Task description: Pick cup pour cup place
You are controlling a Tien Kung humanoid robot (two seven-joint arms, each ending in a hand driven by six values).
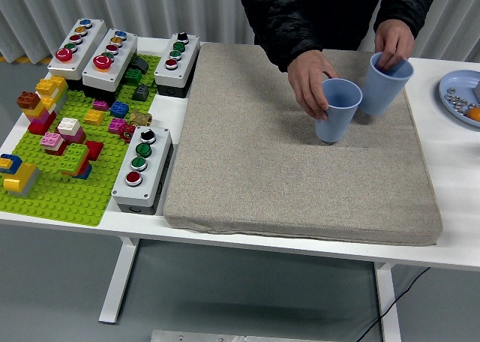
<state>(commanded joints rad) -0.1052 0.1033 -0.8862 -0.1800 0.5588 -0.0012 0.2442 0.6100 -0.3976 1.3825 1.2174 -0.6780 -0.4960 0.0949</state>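
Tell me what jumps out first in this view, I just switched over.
A person at the far side has a hand on each of two blue cups over the grey mat: one hand grips the near cup, the other holds the far cup, tilted, by its rim. Left of the mat lies a green brick plate with button boxes. No robot hands are in view.
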